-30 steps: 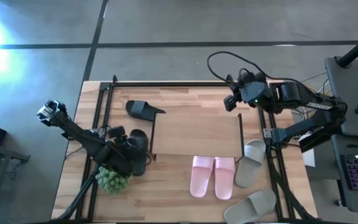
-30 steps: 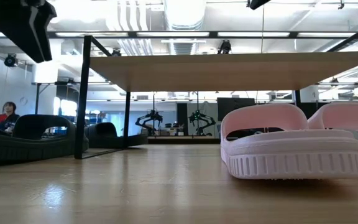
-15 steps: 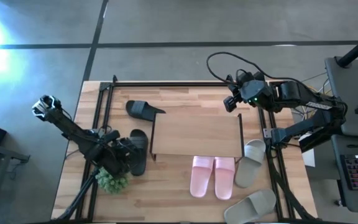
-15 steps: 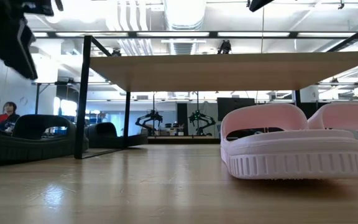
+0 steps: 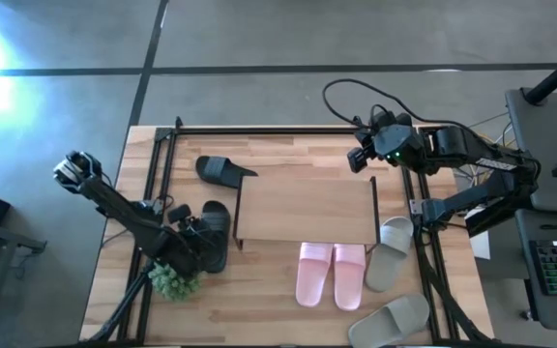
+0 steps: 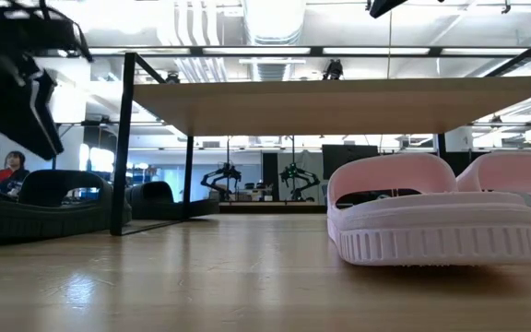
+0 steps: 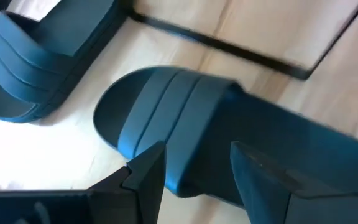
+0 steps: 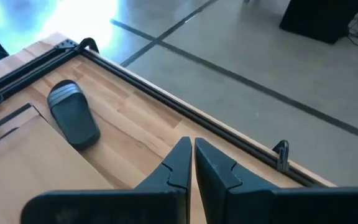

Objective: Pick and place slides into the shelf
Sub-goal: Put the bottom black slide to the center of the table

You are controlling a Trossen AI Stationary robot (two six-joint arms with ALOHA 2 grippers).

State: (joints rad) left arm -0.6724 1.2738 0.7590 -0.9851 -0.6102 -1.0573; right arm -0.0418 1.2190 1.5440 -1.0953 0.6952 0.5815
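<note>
Hovering over the nearer black slide, the left gripper is dropping back toward it after a brief lift, fingers spread apart with the strap just ahead of their tips, not yet clamped. Nothing is sitting in the shelf yet; the right gripper, fingers pressed together, is waiting above its far corner.

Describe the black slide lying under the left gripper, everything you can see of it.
The black slide is matte rubber with a broad ribbed strap, lying flat and upright on the table just off the shelf on its left side. Its mate lies apart, farther back. The left gripper, open, hovers above the near slide, its fingertips short of the strap. A green plant sits close by.
</note>
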